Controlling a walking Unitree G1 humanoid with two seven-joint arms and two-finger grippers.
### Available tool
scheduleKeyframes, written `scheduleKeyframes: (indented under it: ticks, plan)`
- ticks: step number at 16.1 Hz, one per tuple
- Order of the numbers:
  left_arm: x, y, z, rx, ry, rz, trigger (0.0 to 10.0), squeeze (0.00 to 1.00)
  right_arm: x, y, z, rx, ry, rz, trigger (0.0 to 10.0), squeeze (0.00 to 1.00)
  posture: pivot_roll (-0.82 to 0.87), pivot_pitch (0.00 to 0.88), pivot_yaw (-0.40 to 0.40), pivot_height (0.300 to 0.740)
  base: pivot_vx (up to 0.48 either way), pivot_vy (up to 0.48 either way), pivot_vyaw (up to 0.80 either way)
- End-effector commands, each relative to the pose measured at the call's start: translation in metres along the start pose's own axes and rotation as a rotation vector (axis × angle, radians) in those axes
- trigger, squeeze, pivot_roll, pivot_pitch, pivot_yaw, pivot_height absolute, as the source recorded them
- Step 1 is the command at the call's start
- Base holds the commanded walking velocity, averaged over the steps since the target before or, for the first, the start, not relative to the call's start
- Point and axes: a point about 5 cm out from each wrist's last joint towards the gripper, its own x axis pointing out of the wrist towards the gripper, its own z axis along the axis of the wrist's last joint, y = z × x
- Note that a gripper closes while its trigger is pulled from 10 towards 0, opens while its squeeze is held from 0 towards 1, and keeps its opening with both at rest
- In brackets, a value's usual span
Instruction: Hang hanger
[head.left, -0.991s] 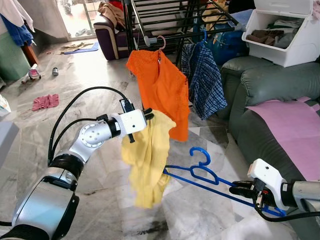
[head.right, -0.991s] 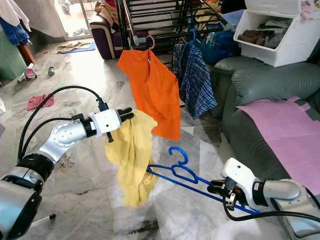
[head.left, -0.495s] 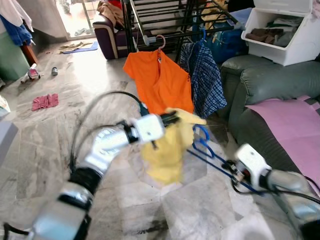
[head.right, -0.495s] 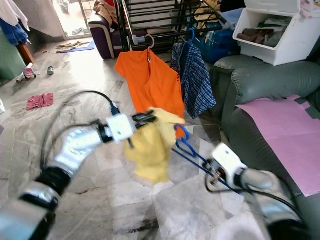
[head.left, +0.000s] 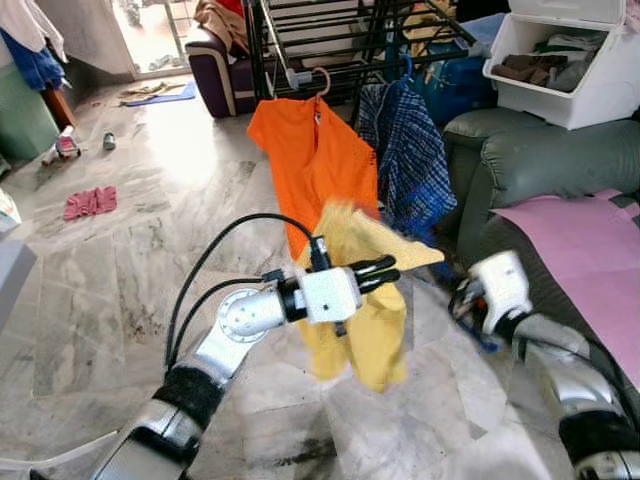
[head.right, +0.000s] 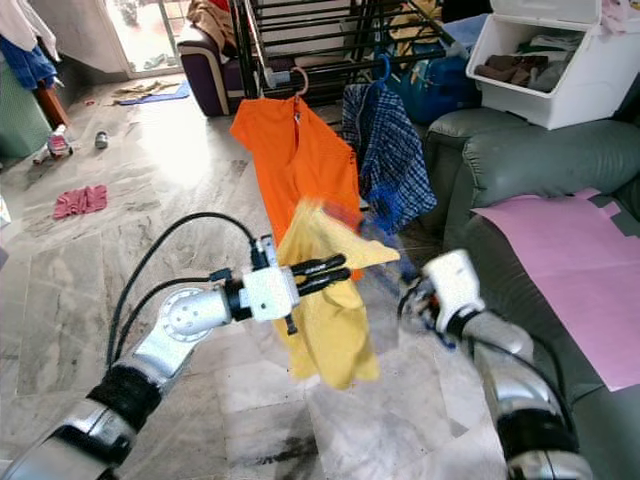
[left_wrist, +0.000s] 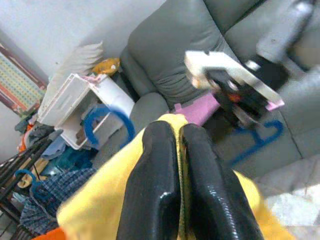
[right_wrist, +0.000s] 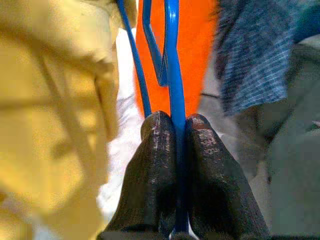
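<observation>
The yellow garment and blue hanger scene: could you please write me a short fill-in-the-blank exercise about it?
1. The left end effector is shut on a garment coloured ____.
2. The right end effector is shut on a hanger coloured ____.
3. On the drying rack, the orange shirt hangs beside a ____ shirt that is blue.
4. The pink cloth lies on the ____.

Missing words: yellow; blue; checked; sofa
</observation>
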Motion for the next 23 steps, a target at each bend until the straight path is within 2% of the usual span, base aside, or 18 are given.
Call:
scheduleKeyframes:
  ticks: [1, 2, 3, 4, 5, 6, 7, 8, 9, 11, 12, 13, 14, 18, 19, 22, 23]
  plan:
    - [0.000, 0.001, 0.006, 0.034, -0.019, -0.026, 10.0, 0.00, 0.002, -0.010, 0.013, 0.060, -0.080, -0.086, 10.0, 0.00, -0.01, 0.000, 0.058, 0.740, 0.000, 0.000, 0.00]
    - [-0.003, 0.000, 0.002, 0.029, -0.002, -0.027, 10.0, 0.00, 0.002, -0.013, 0.016, 0.076, -0.103, -0.110, 10.0, 0.00, -0.01, 0.000, 0.058, 0.740, 0.000, 0.000, 0.00]
    - [-0.007, -0.003, -0.003, 0.024, 0.025, -0.036, 10.0, 0.00, 0.001, -0.017, 0.025, 0.175, -0.180, -0.154, 10.0, 0.00, -0.01, 0.000, 0.059, 0.740, 0.000, 0.000, 0.00]
    - [-0.008, -0.005, -0.004, 0.025, 0.036, -0.038, 10.0, 0.00, 0.002, -0.019, 0.028, 0.231, -0.207, -0.165, 10.0, 0.00, -0.01, 0.000, 0.058, 0.740, 0.000, 0.000, 0.00]
    - [-0.010, -0.008, -0.009, 0.030, 0.065, -0.049, 10.0, 0.00, 0.003, -0.020, 0.036, 0.357, -0.274, -0.171, 10.0, 0.00, -0.01, 0.000, 0.058, 0.740, 0.000, 0.000, 0.00]
    - [-0.013, -0.012, -0.016, 0.039, 0.110, -0.057, 10.0, 0.00, 0.003, -0.020, 0.047, 0.524, -0.367, -0.151, 10.0, 0.00, -0.02, 0.000, 0.058, 0.740, 0.000, 0.000, 0.00]
    - [-0.015, -0.013, -0.021, 0.050, 0.148, -0.049, 10.0, 0.00, 0.003, -0.017, 0.055, 0.683, -0.435, -0.091, 10.0, 0.00, -0.02, 0.000, 0.058, 0.740, 0.000, 0.000, 0.00]
    - [-0.017, -0.009, -0.025, 0.072, 0.186, -0.013, 10.0, 0.00, 0.000, 0.003, 0.064, 0.739, -0.457, 0.114, 10.0, 0.00, -0.02, 0.000, 0.058, 0.740, 0.000, 0.000, 0.00]
    - [-0.019, 0.002, -0.029, 0.111, 0.231, 0.064, 10.0, 0.00, -0.007, 0.035, 0.057, 0.480, -0.332, 0.332, 10.0, 0.00, -0.02, 0.000, 0.057, 0.740, 0.000, 0.000, 0.00]
    - [-0.023, 0.014, -0.034, 0.174, 0.290, 0.125, 10.0, 0.00, -0.019, 0.048, 0.044, 0.411, -0.232, 0.484, 10.0, 0.00, -0.03, 0.000, 0.052, 0.740, 0.000, 0.000, 0.00]
    - [-0.028, 0.022, -0.038, 0.189, 0.325, 0.170, 10.0, 0.00, -0.028, 0.049, 0.038, 0.419, -0.186, 0.544, 10.0, 0.00, -0.03, 0.000, 0.052, 0.740, 0.000, 0.000, 0.00]
    - [-0.029, 0.025, -0.039, 0.196, 0.339, 0.190, 10.0, 0.00, -0.031, 0.048, 0.036, 0.423, -0.168, 0.553, 10.0, 0.00, -0.03, 0.000, 0.050, 0.740, 0.000, 0.000, 0.00]
    - [-0.035, 0.036, -0.042, 0.244, 0.373, 0.251, 10.0, 0.00, -0.039, 0.044, 0.027, 0.328, -0.089, 0.554, 10.0, 0.00, -0.03, 0.000, 0.050, 0.740, 0.000, 0.000, 0.00]
    - [-0.046, 0.064, -0.039, 0.306, 0.394, 0.338, 10.0, 0.00, -0.048, 0.027, 0.000, 0.125, 0.094, 0.481, 10.0, 0.00, -0.04, 0.000, 0.052, 0.740, 0.000, 0.000, 0.00]
    - [-0.053, 0.082, -0.032, 0.373, 0.377, 0.378, 10.0, 0.00, -0.057, 0.021, -0.008, 0.086, 0.175, 0.487, 10.0, 0.00, -0.04, 0.000, 0.055, 0.740, 0.000, 0.000, 0.00]
    - [-0.055, 0.103, -0.016, 0.417, 0.296, 0.445, 10.0, 0.00, -0.071, 0.023, -0.020, 0.044, 0.259, 0.561, 10.0, 0.00, -0.04, 0.000, 0.057, 0.740, 0.000, 0.000, 0.00]
    - [-0.055, 0.105, -0.014, 0.417, 0.284, 0.453, 10.0, 0.00, -0.072, 0.024, -0.020, 0.039, 0.263, 0.577, 10.0, 0.00, -0.04, 0.000, 0.057, 0.740, 0.000, 0.000, 0.00]
